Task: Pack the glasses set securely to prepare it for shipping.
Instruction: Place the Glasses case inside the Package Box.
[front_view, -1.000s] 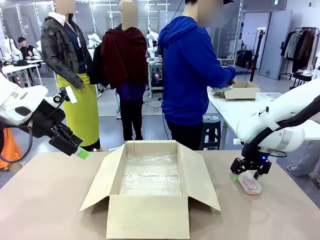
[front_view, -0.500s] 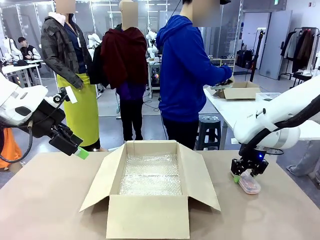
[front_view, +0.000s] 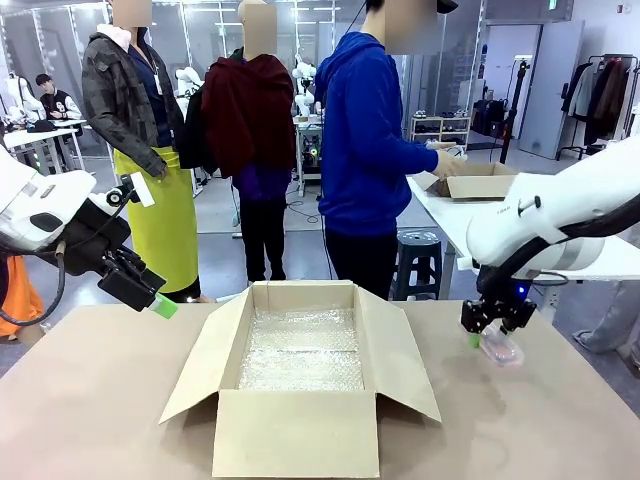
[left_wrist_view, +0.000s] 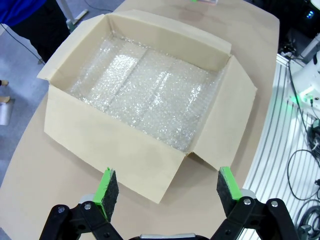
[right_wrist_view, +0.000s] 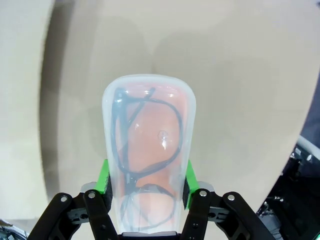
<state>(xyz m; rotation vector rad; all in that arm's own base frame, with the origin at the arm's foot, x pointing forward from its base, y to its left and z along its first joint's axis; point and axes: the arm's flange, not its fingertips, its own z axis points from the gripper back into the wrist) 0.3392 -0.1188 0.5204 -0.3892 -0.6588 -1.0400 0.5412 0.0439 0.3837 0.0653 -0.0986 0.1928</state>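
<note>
Pink glasses case (right_wrist_view: 147, 150) clamped between right gripper (right_wrist_view: 145, 177) pads, protruding ahead of fingertips | left gripper (left_wrist_view: 165, 192) spread wide, empty, cardboard box (left_wrist_view: 115, 145) below its fingers | keep level; lower flat onto bubble wrap (left_wrist_view: 145, 95) before releasing.

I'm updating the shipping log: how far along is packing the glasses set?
Done: the open brown cardboard box is lined with clear bubble wrap. In hand: the right claw is shut on the pink clear-lidded glasses case, right of the box; the left claw is open. Left: no case lies in the box yet, so placing the set and closing the flaps remain.
</note>
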